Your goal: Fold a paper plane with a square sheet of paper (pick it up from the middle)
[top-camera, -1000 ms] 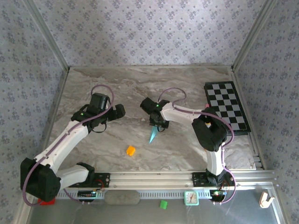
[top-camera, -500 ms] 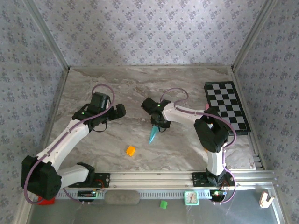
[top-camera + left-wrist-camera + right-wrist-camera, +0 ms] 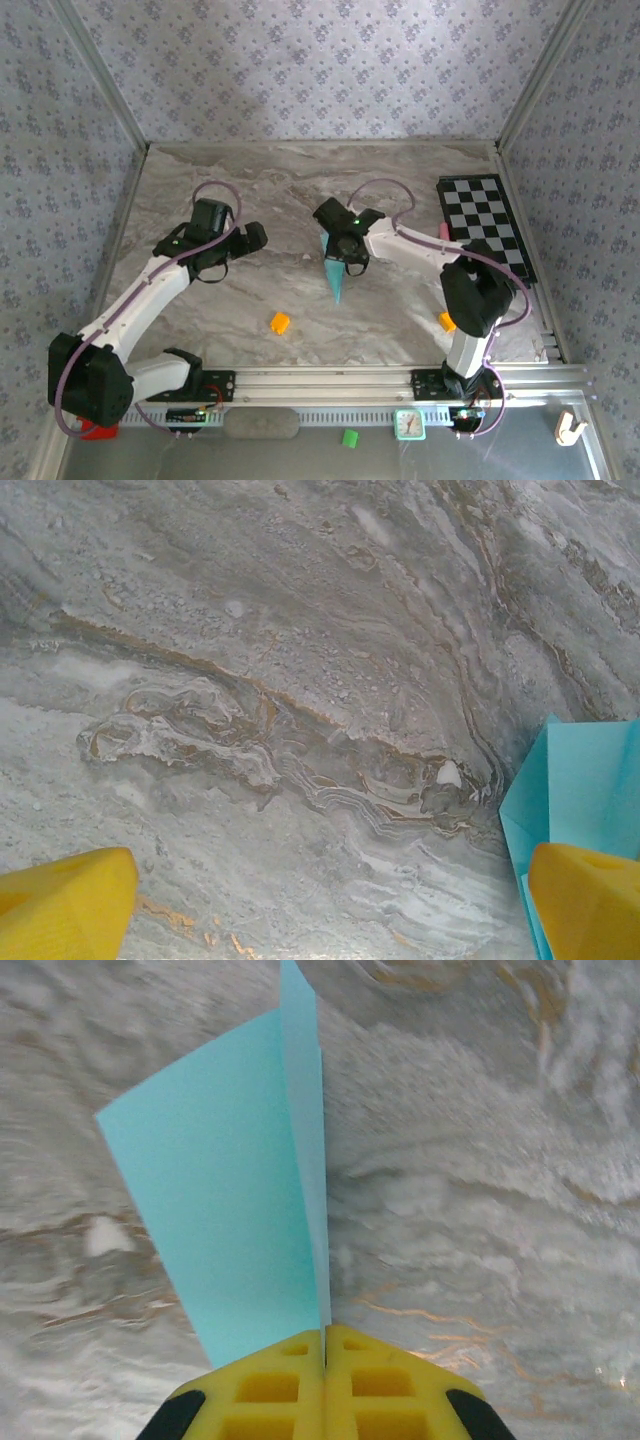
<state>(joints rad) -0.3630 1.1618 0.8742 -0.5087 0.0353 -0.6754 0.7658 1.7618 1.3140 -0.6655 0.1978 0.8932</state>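
Note:
The teal-blue paper plane [image 3: 335,277], the sheet folded into a slim pointed dart, hangs over the middle of the table with its tip toward the near edge. My right gripper [image 3: 345,252] is shut on its wide end. In the right wrist view the yellow fingers [image 3: 290,1385] meet on the centre crease of the paper plane [image 3: 230,1220], whose wing spreads to the left. My left gripper [image 3: 250,237] stands open to the left of the plane, apart from it. Its yellow fingertips [image 3: 65,905] frame bare marble, with the plane's edge [image 3: 585,790] beside the right one.
An orange cube [image 3: 280,322] lies near the front middle, and another [image 3: 446,320] sits by the right arm's base link. A black-and-white checkered board [image 3: 487,230] lies at the right edge. A green cube [image 3: 350,437] and a small clock [image 3: 409,424] sit below the front rail.
My right gripper closed on the paper plane and shifted slightly right and back, swinging the plane's tip. The right arm's elbow moved right, uncovering the second orange cube. The left arm barely moved.

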